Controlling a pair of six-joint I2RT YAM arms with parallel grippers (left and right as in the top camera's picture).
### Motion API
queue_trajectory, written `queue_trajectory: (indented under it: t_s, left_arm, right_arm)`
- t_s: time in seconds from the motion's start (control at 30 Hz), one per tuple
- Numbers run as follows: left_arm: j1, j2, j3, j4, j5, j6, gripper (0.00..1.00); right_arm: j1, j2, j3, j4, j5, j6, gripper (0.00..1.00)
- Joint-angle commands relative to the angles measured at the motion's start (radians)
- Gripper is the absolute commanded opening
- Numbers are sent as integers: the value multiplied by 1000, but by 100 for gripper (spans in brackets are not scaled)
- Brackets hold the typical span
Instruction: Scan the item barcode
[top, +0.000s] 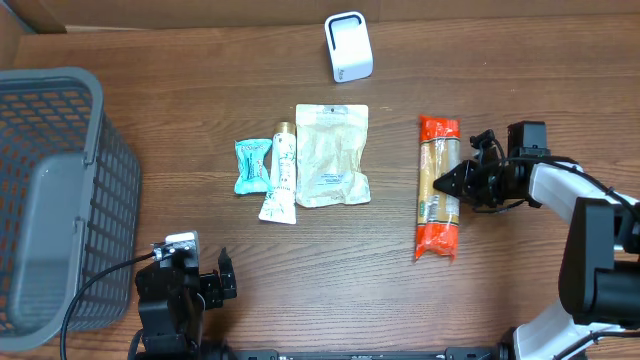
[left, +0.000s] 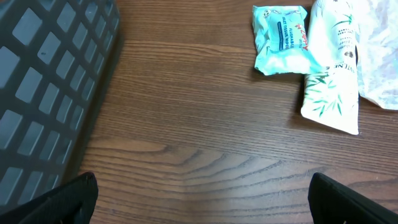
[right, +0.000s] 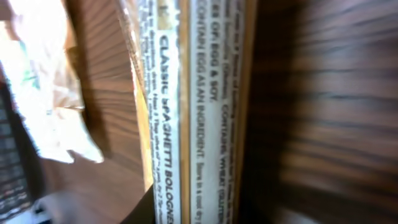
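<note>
Right gripper (top: 447, 183) sits at the middle of the spaghetti packet (top: 437, 225), reaching in from its outer side with the jaws set across its width. Whether they are clamped on it I cannot tell, since the wrist view is blurred and filled with print. A hold at mid-length makes sense, as the long, stiff bundle should balance there when carried to the scanner (top: 348, 46). The packet lies lengthwise on the right of the wooden table (top: 200, 100), glossy film with orange-red ends over straight pale strands, likely slippery. That scanner, a small white rounded box, stands at the far edge, well apart. Further left lie a flat cream pouch (top: 332, 155), a soft white tube (top: 281, 175) and a small teal wipes pack (top: 252, 165), close together. Left gripper (left: 205, 199) hovers wide open beside the grey mesh basket (top: 60, 90), apparently idle.
</note>
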Motion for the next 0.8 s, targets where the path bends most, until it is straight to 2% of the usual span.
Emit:
queue_trajectory:
  t_s: [0.0, 0.07, 0.1, 0.13, 0.17, 0.23, 0.33, 0.5, 0.77]
  left_arm:
    - [5, -4, -2, 4, 10, 19, 100]
    - [5, -4, -2, 4, 10, 19, 100]
    - [5, -4, -2, 4, 10, 19, 99]
    - [5, -4, -2, 4, 10, 19, 99]
    - [5, -4, -2, 4, 10, 19, 99]
    - [5, -4, -2, 4, 10, 19, 99]
    - [5, -4, -2, 4, 10, 19, 100]
    - [5, -4, -2, 4, 10, 19, 99]
    - [5, -4, -2, 4, 10, 19, 100]
  right_arm:
    - [9, 31, -13, 18, -179, -5, 14]
    - [9, 31, 2, 27, -245, -36, 14]
    - [9, 31, 10, 24, -250, -43, 17]
    - [9, 31, 16, 21, -245, -46, 27]
    - [9, 31, 16, 20, -236, -47, 45]
    - [9, 31, 16, 9, -193, -50, 61]
    - [9, 31, 16, -30, -93, -74, 64]
    - [10, 31, 9, -80, -77, -203, 64]
    - [42, 63, -31, 26, -89, -179, 70]
